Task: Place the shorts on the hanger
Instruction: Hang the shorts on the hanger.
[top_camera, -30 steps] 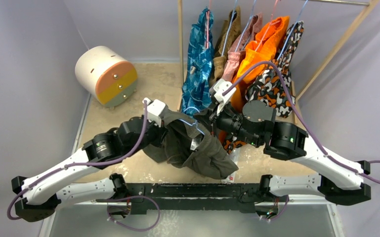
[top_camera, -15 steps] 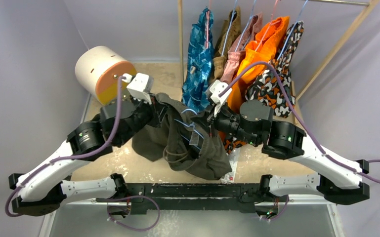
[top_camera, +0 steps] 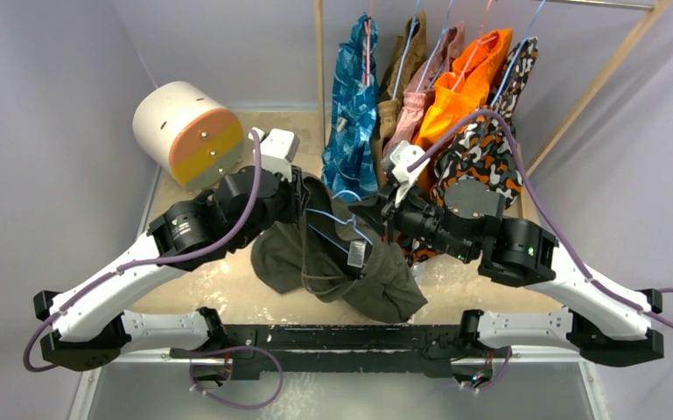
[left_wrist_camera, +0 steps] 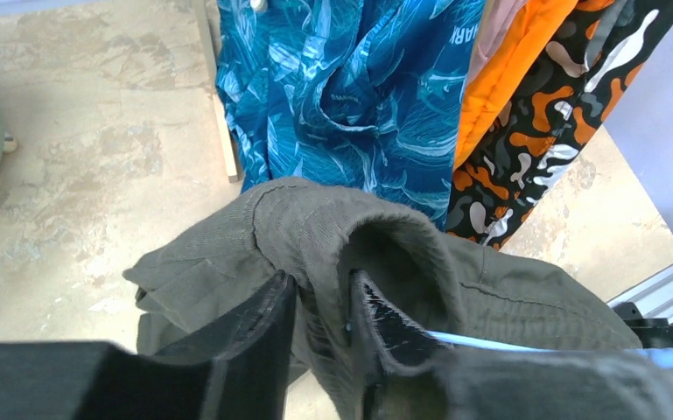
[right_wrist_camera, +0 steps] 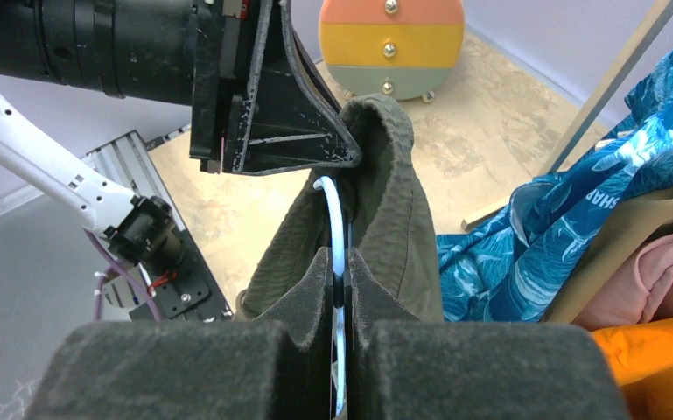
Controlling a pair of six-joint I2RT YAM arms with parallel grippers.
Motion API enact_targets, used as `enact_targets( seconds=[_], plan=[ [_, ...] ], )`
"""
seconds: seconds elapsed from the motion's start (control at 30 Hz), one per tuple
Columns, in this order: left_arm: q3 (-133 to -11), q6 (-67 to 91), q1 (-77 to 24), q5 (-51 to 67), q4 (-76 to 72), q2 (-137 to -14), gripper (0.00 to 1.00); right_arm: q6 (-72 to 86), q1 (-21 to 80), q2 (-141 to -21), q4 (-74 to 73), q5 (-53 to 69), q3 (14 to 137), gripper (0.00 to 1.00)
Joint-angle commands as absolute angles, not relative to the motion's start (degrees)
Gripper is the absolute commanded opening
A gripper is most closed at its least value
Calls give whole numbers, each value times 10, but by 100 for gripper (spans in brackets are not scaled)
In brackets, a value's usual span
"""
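Presently, left gripper (left_wrist_camera: 319, 308): opening around a raised fold of the shorts (top_camera: 376, 280).
Right gripper (right_wrist_camera: 340, 262): clamping the hanger (right_wrist_camera: 336, 214) wire.
Shorts: draping over the hanger, hanging between both arms above the tabletop (top_camera: 227, 293) centre.

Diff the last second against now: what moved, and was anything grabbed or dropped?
The left claw, now opening on the waistband, swung forward, away from the robot, lifting that edge of the shorts. The right claw drifted slightly right, still clamped on the hanger. Nothing was grabbed, but the left claw is starting to release the waistband. The hanging clothes and the round drum stayed put.
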State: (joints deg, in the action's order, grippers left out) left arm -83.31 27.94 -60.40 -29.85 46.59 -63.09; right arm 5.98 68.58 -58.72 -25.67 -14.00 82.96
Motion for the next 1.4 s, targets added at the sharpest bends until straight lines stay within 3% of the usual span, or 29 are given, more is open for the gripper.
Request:
enact_targets(
  seconds=[0.0,0.2,0.3,0.6,1.03,1.2,1.37],
  plan=[
    [-870,278,-603,-297,457,-628,31,57,686,-553,-181,-160,832,0],
    [-843,279,-603,-276,442,-582,52,57,687,-541,-189,-169,831,0],
    [-833,277,-603,-271,436,-553,56,59,686,-535,-184,-167,826,0],
    [-808,227,-603,-275,398,-466,59,59,686,-525,-167,-147,820,0],
    [-689,129,-602,-380,375,-397,64,41,686,-487,-173,-39,820,0],
    [-667,115,-603,-303,332,-365,67,36,686,-483,-188,-13,830,0],
    [-676,90,-603,-149,309,-352,70,33,686,-469,-184,11,830,0]
  ],
)
